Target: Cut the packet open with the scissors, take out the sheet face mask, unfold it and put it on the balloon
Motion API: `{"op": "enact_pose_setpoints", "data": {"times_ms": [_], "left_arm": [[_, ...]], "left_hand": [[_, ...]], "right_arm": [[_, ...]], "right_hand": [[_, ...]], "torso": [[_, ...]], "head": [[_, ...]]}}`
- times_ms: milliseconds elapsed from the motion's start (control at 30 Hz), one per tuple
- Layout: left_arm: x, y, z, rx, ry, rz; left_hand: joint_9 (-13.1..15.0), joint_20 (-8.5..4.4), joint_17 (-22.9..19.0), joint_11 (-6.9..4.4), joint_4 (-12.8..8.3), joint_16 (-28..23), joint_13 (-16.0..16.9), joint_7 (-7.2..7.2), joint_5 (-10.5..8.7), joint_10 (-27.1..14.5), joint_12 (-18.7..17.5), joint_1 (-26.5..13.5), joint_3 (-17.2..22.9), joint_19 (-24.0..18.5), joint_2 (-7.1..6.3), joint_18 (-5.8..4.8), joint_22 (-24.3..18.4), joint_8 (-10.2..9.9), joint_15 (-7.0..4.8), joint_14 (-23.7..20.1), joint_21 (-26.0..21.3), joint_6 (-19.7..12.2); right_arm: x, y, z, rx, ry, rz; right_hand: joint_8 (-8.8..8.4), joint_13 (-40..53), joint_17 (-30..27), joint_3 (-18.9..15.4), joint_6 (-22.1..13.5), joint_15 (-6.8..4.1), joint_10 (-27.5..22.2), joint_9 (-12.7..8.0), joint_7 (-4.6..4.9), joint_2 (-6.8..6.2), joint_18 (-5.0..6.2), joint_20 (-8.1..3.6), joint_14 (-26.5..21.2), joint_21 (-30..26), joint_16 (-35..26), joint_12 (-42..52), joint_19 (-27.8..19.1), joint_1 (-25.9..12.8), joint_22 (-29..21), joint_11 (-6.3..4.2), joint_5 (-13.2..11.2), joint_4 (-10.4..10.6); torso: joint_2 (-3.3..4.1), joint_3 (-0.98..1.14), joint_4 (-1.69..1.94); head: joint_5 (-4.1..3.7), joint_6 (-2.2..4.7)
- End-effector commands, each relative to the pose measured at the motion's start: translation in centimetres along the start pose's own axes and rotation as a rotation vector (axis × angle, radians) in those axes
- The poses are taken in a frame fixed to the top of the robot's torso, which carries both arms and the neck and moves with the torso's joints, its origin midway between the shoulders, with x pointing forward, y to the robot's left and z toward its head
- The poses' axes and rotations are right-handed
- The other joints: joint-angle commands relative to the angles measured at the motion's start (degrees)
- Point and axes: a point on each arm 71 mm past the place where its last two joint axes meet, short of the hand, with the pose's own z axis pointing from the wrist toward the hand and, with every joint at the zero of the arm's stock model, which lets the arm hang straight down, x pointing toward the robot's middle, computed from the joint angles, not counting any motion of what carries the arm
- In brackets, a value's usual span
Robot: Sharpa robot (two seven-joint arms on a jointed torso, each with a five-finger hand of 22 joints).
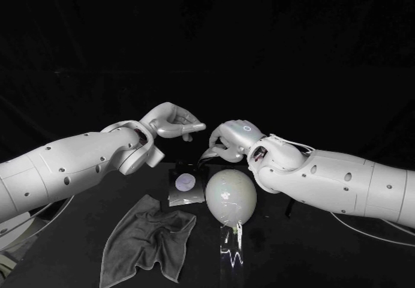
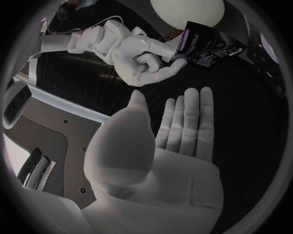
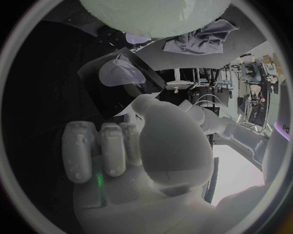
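Here, in the head view, the right hand (image 1: 232,139) pinches the top corner of the dark packet (image 1: 186,183). The packet hangs at eleven o'clock of the balloon (image 1: 231,195), just beside it; I cannot tell whether they touch. The left hand (image 1: 173,123) hovers at eleven o'clock of the balloon, near the right hand but apart from it. A grey cloth (image 1: 147,240) lies crumpled at seven to eight o'clock of the balloon on the black table (image 1: 294,258).

In the left wrist view, the left hand (image 2: 165,161) is flat, its fingers straight and side by side, holding nothing. Beyond it the right hand (image 2: 137,61) grips the packet (image 2: 207,46) by one edge, with the balloon (image 2: 186,9) close behind.

In the right wrist view, the right hand (image 3: 158,146) is curled in on the packet (image 3: 107,95). The printed face side is turned towards the camera, and the balloon (image 3: 153,14) and cloth (image 3: 201,34) lie past it.

The hold looks thin. With only a corner pinched, the packet could twist or slip once the other hand pulls on it. A swing of the hanging edge could also nudge the balloon, which would probably roll.

The freest room is at three to five o'clock of the balloon. The eleven o'clock side is crowded by the packet, and the cloth takes the near left.
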Motion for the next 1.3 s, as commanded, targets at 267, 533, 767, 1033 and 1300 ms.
{"op": "enact_pose_setpoints", "data": {"times_ms": [267, 533, 767, 1033, 1300], "left_arm": [[2.5, -1.0, 0.7, -0.055, 0.187, 0.279], [2.6, -1.0, 0.5, -0.071, 0.188, 0.328], [2.7, -0.9, 0.4, -0.083, 0.188, 0.345], [3.2, -0.8, 0.6, -0.099, 0.190, 0.360], [3.8, -0.4, 0.7, -0.140, 0.222, 0.378]], "left_hand": [[0.5, -1.65, 4.1, -1.94, -0.1, 9.1, 2.7, -1.92, -0.13, 5.4, 4.6, 1.2, 1.4, 0.4, -1.13, 0.47, 3.6, 2.4, -1.84, -0.3, 5.5, 1.4], [2.8, -2.98, 5.8, -3.63, -0.1, 15.4, 13.4, -3.13, -0.19, 3.3, 19.2, 4.5, -1.8, -0.8, -0.09, 0.40, 8.3, 7.3, -3.29, 0.6, 12.4, 0.0], [4.4, -4.87, 23.0, -3.54, -0.4, 27.9, 21.0, -3.20, -0.05, -3.2, 29.1, 5.2, -3.8, 0.0, 0.80, 0.66, 13.8, 11.0, -3.64, 12.9, 21.0, -2.3], [4.7, -6.04, 33.9, -3.77, -0.3, 33.4, 22.2, -3.26, -0.11, -4.5, 31.5, 4.9, -4.5, 0.5, 1.89, 0.63, 17.4, 12.8, -3.97, 19.6, 26.6, -2.8], [4.6, -6.24, 33.6, -3.88, -0.3, 33.5, 22.2, -3.35, -0.10, -4.6, 31.8, 5.0, -4.6, 0.3, 2.71, 0.62, 18.3, 13.2, -4.12, 19.9, 28.0, -3.0]], "right_arm": [[0.6, 0.5, 0.0, -0.009, 0.049, -0.092], [0.7, 0.2, -0.1, 0.005, 0.060, -0.097], [0.7, 0.3, -0.3, 0.006, 0.060, -0.094], [0.6, 0.7, -0.4, 0.000, 0.052, -0.087], [0.5, 1.0, -0.6, -0.004, 0.045, -0.081]], "right_hand": [[2.30, 15.0, 15.1, 0.3, 0.3, -0.58, 5.9, 4.6, 0.08, -0.02, -0.45, -0.45, 6.0, 0.5, 0.2, 0.3, 4.2, -0.2, 14.0, -0.24, 0.4, 0.0], [2.34, 15.1, 15.1, 0.3, 0.3, -0.58, 6.0, 4.6, 0.07, -0.04, -0.47, -0.45, 6.0, 0.6, 0.2, 0.4, 4.3, -0.3, 14.1, -0.25, 0.4, 0.0], [2.39, 15.1, 15.1, 0.3, 0.3, -0.57, 6.0, 4.6, 0.06, -0.07, -0.47, -0.46, 6.0, 0.6, 0.2, 0.4, 4.3, -0.3, 14.1, -0.25, 0.4, 0.0], [2.42, 15.1, 15.1, 0.4, 0.4, -0.57, 6.0, 4.6, 0.05, -0.08, -0.50, -0.46, 6.0, 0.7, 0.2, 0.4, 4.3, -0.4, 14.1, -0.26, 0.4, -0.1], [2.48, 15.1, 15.1, 0.4, 0.4, -0.58, 6.0, 4.7, 0.03, -0.09, -0.54, -0.46, 6.0, 0.9, 0.2, 0.4, 4.4, -0.4, 14.2, -0.27, 0.4, -0.1]], "torso": [[0.00, 0.02, 0.07], [-0.01, -0.04, 0.03], [0.01, -0.03, 0.05], [0.01, -0.02, 0.01], [0.01, 0.01, 0.01]], "head": [[-0.02, -0.28], [-0.07, -0.42], [-0.09, -0.53], [-0.04, -0.73], [0.00, -0.87]]}}
